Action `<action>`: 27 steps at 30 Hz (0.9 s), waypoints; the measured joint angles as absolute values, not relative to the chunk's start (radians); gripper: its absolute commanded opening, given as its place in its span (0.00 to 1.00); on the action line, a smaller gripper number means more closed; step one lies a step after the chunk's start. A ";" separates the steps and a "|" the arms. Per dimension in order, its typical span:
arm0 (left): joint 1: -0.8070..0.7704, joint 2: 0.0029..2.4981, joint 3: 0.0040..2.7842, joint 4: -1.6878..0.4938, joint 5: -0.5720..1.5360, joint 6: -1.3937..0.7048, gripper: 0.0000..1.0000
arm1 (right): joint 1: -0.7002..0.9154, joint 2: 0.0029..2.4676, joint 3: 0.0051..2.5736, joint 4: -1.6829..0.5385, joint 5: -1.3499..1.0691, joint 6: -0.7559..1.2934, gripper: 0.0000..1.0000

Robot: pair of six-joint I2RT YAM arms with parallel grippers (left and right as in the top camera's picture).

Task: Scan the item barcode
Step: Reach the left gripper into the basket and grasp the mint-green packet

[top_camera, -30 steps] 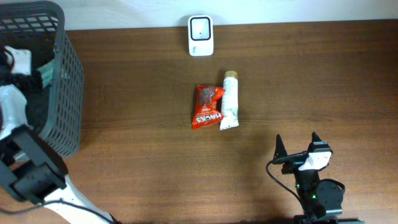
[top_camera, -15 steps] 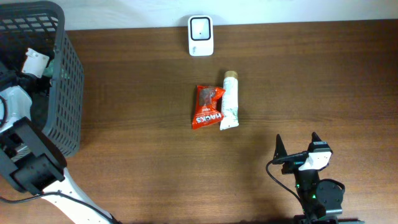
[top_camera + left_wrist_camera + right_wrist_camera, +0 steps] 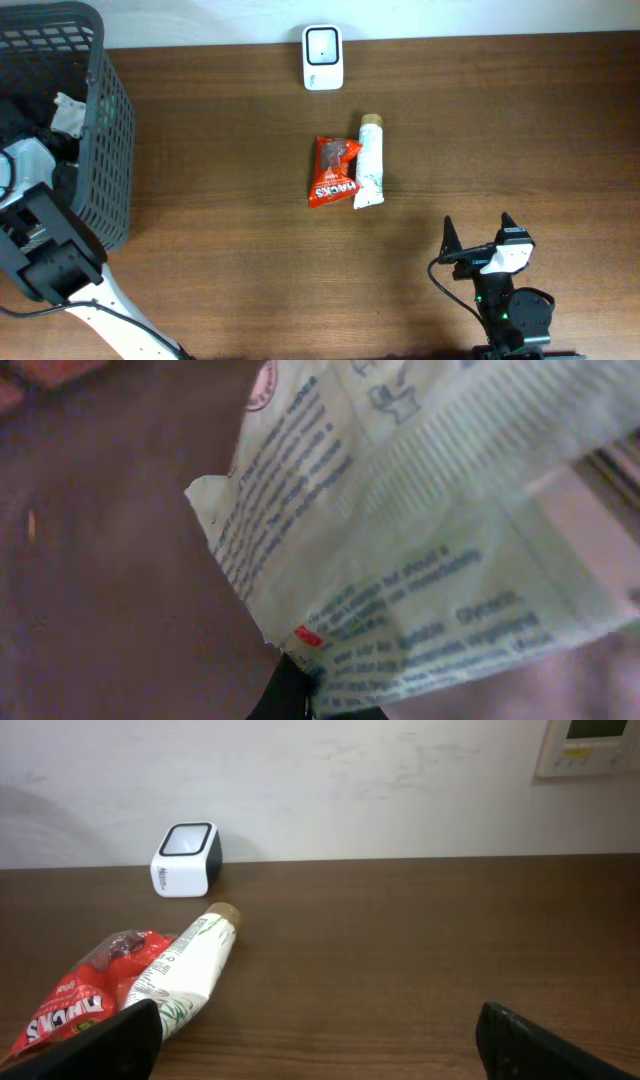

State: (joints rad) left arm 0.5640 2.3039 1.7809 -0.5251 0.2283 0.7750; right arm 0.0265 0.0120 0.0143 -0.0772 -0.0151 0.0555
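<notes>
A pale packet [image 3: 400,540] with printed text fills the left wrist view. My left gripper [image 3: 305,685] is shut on its lower edge, the dark fingers pinching it. Overhead, the left arm [image 3: 30,170] reaches into the dark mesh basket [image 3: 105,150], where a pale piece [image 3: 68,113] shows. The white scanner [image 3: 322,57] stands at the table's back edge, also seen as the scanner [image 3: 186,858] in the right wrist view. My right gripper [image 3: 478,228] rests near the front edge, open and holding nothing, its fingers [image 3: 95,1040] wide apart.
A red snack packet [image 3: 333,172] and a white tube [image 3: 371,175] lie side by side mid-table, in front of the scanner. The right wrist view shows the tube [image 3: 185,975] and the red packet [image 3: 80,990] at its left. A wall runs behind the table.
The pale piece in the basket has shifted to the right and a little toward the front. The left arm has moved with it. The right arm has stayed still.
</notes>
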 measured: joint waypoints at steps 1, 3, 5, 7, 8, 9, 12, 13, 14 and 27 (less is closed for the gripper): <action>0.563 2.302 1.781 -0.531 0.220 0.720 0.00 | 0.027 0.012 0.014 -0.077 -0.015 0.056 0.98; 0.562 2.288 1.779 -0.555 0.197 0.593 0.00 | 0.027 0.012 0.014 -0.077 -0.015 0.056 0.98; 0.562 2.266 1.770 -0.585 0.177 0.503 0.00 | 0.027 0.012 0.014 -0.077 -0.015 0.056 0.98; 0.563 2.199 1.750 -0.641 0.156 0.398 0.00 | 0.027 0.012 0.014 -0.077 -0.015 0.056 0.99; 0.566 2.169 1.750 -0.649 0.154 0.348 0.00 | 0.027 0.012 0.014 -0.077 -0.015 0.056 0.99; 0.569 2.132 1.750 -0.675 0.152 0.283 0.00 | 0.027 0.012 0.014 -0.077 -0.015 0.056 0.98; 0.594 2.003 1.752 -0.767 0.148 0.136 0.00 | 0.027 0.012 0.014 -0.077 -0.015 0.056 0.98; 0.599 1.982 1.753 -0.796 0.147 0.115 0.00 | 0.027 0.012 0.014 -0.077 -0.015 0.056 0.98; 0.603 1.969 1.753 -0.826 0.146 0.097 0.00 | 0.027 0.012 0.014 -0.077 -0.015 0.056 0.98; 0.602 1.569 1.749 -0.836 0.262 -0.119 0.00 | 0.027 0.012 0.014 -0.077 -0.015 0.056 0.99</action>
